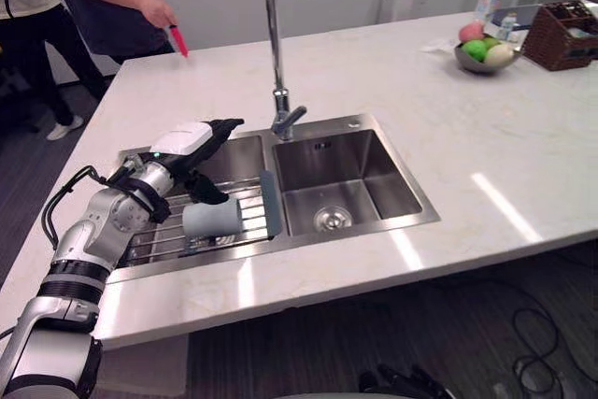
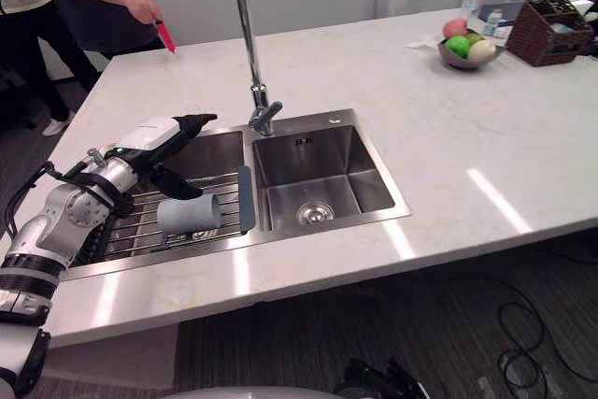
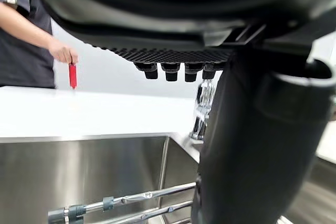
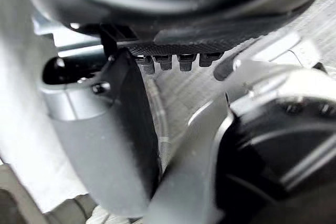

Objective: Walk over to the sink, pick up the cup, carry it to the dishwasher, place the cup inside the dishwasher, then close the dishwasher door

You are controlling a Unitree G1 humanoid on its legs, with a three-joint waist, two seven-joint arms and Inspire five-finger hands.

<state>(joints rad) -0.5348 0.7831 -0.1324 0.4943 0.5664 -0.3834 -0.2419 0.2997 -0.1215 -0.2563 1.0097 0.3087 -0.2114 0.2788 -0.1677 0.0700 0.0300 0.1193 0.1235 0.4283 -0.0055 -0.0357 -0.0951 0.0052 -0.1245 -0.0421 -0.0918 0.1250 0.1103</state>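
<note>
down in the left basin of the sink (image 1: 350, 179), the cup (image 1: 211, 220) lies on its side across a wire rack (image 1: 159, 235), its open end just beside the rack's grey end strip. the left hand (image 1: 187, 142) hangs right above the cup with its fingers (image 1: 224, 125) straight and together, pointing toward the tap (image 1: 274, 44). its thumb (image 1: 207, 189) is spread away from them and reaches down to the cup's upper side; i cannot tell whether it touches. the tap rises between the two basins, and the right basin holds only its drain. the right hand (image 4: 210, 19) has its fingers straight and holds nothing. across the pale counter (image 1: 420, 100), a person's hand (image 1: 157, 12) holds a red pen (image 1: 178, 40) over the far edge. a bowl of fruit (image 1: 486, 49) and a dark basket (image 1: 561, 35) sit at the far right, just beside each other.
</note>
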